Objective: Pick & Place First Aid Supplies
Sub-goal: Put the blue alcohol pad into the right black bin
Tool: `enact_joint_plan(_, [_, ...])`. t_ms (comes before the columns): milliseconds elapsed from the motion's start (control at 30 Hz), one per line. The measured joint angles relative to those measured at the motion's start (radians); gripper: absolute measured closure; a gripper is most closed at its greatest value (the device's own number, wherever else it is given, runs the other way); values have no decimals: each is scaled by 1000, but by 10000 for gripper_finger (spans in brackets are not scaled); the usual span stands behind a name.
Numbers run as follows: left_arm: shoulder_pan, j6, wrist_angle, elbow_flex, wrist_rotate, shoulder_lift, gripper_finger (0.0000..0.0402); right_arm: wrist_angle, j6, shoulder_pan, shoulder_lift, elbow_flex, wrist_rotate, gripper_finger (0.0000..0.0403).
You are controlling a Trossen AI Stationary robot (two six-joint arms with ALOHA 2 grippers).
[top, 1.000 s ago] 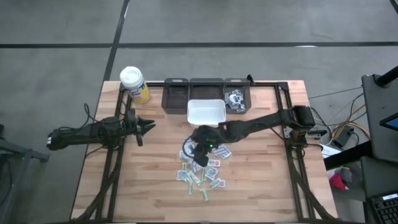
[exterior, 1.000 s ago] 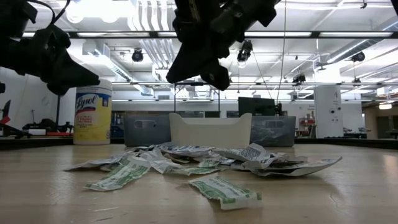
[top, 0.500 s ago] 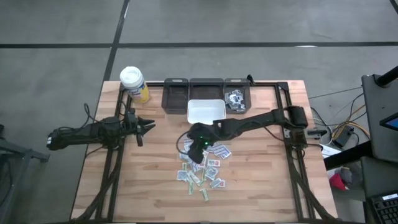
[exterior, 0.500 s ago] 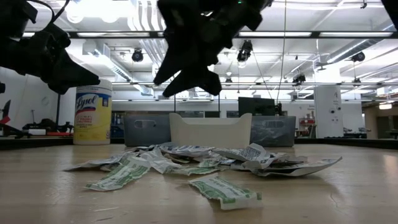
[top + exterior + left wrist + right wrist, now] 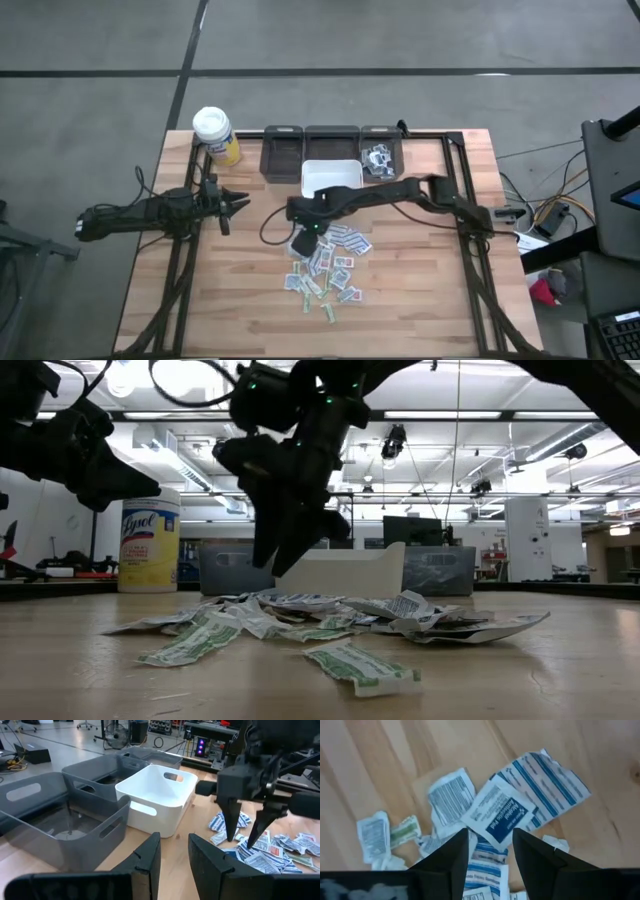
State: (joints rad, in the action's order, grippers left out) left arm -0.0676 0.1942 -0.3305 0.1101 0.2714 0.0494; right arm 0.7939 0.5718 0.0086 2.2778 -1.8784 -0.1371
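- Packets [image 5: 327, 265]: I see them scattered in a loose pile on the wooden table [image 5: 420, 290], in front of the white bin [image 5: 331, 177].
- Right gripper [image 5: 303, 241]: I find it pointing down over the pile's back-left part, fingers [image 5: 451, 855] apart, nothing between them; a blue-printed packet [image 5: 500, 815] lies directly below.
- Left gripper [image 5: 238, 201]: I note it waiting at the table's left, well apart from the pile, fingers parted, empty.
- Yellow bottle [image 5: 216, 135]: standing at the back left corner.

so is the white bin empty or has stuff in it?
Empty. The white bin shows a bare floor in the left wrist view; packets lie on the table.
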Motion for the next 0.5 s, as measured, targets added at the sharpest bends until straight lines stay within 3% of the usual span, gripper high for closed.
enact_joint_plan(200, [0,1,0,0,0,0,307,96,2,0,71,-101,1,268])
enact_joint_plan(500, [0,1,0,0,0,0,307,154,12,0,75,-107,6,282])
